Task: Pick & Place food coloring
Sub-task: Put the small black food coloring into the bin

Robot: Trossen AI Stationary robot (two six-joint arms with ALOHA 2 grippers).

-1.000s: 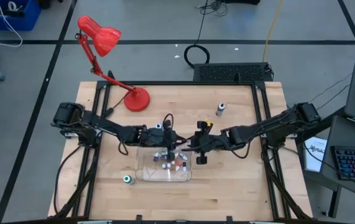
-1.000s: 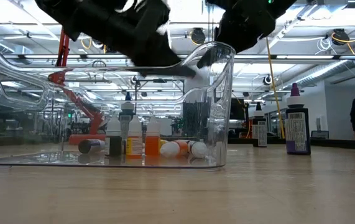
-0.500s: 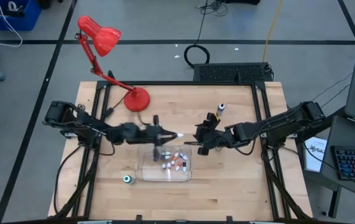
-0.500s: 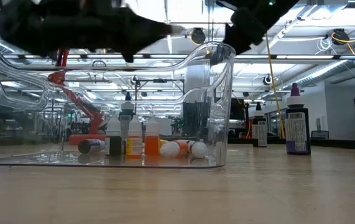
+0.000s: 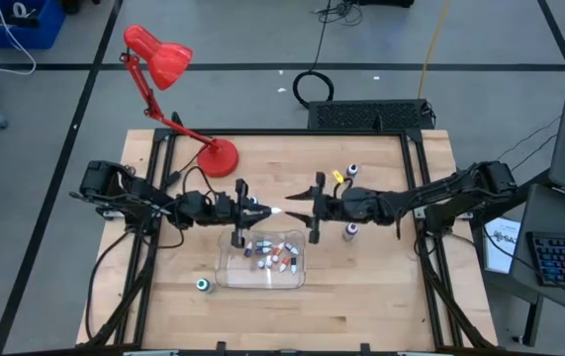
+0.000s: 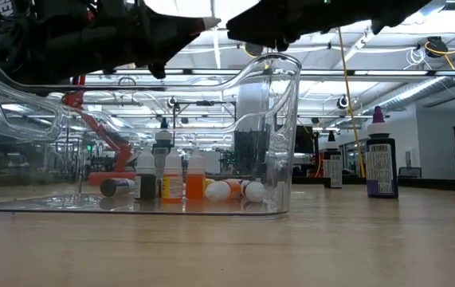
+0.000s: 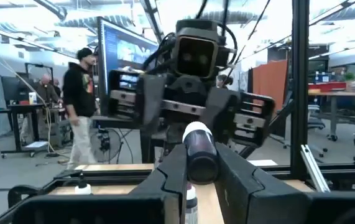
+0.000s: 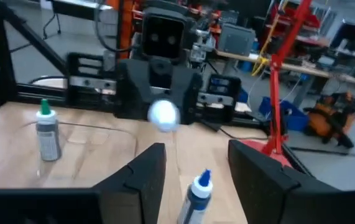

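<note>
My left gripper [image 5: 264,211] hangs level above the far edge of the clear tray [image 5: 231,275] and is shut on one small food coloring bottle [image 7: 200,155], whose white cap [image 5: 277,211] points toward the table's right. My right gripper [image 5: 294,204] faces it from the right, level and open, a short gap from the cap [image 8: 163,116] and touching nothing. Several more food coloring bottles [image 5: 274,255] lie and stand on the tray's floor [image 6: 171,187]. My left gripper pinches the bottle's dark body [image 7: 202,167] between its two fingers [image 7: 172,168]. The fingers come level from the table's left and lie along the bottle. The white-capped end [image 7: 195,134] sticks out past the fingertips. The bottle is lifted clear, above the tray.
Loose bottles stand on the wood: a teal one [image 5: 203,285] near the tray's left corner, one [image 5: 350,230] under my right arm, one [image 5: 351,173] farther back. A red desk lamp [image 5: 218,158] stands at the far left. A dark purple bottle [image 6: 380,155] shows right of the tray.
My left gripper has come up out of the tray with the bottle, tipped from pointing down to level, and drawn back toward the table's left and far side. My right gripper has also tipped up to level and shifted toward the far edge, now facing the left one.
</note>
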